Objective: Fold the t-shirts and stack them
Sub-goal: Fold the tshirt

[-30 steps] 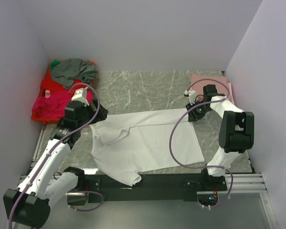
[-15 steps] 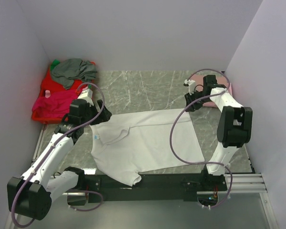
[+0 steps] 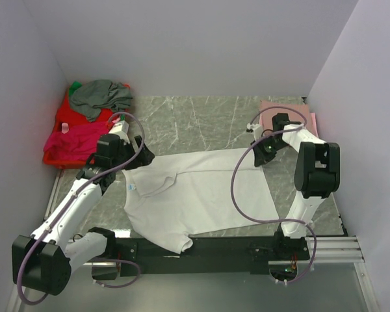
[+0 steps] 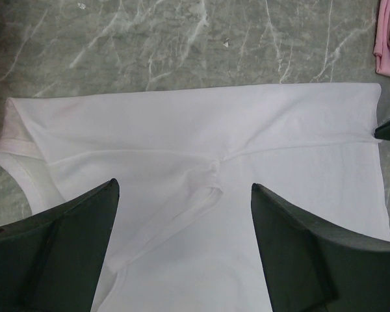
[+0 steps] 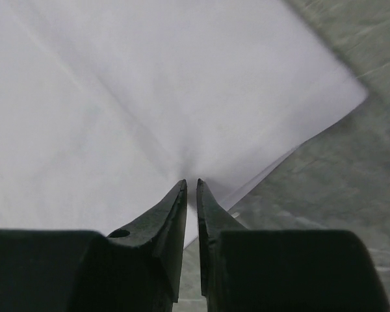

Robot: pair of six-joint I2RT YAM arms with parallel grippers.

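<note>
Right gripper (image 5: 190, 184) is about to pinch white t-shirt (image 3: 201, 192) edge thinly; cloth may slip on lifting. Left gripper (image 4: 183, 195) hovers wide open, holding nothing.

A grey marbled counter (image 3: 201, 120) is seen, with a white t-shirt (image 3: 201, 192) spread flat across its middle. A pale pink t-shirt (image 3: 270, 105) is laid at the far right, a red basket (image 3: 52, 156) at the far left.

More than four t-shirts in view, among them: one white t-shirt (image 3: 201, 195) mid-table, one pale pink t-shirt (image 3: 272, 104) far right, one grey t-shirt (image 3: 103, 97) and one magenta t-shirt (image 3: 75, 140) far left in the one red basket (image 3: 62, 112).
</note>
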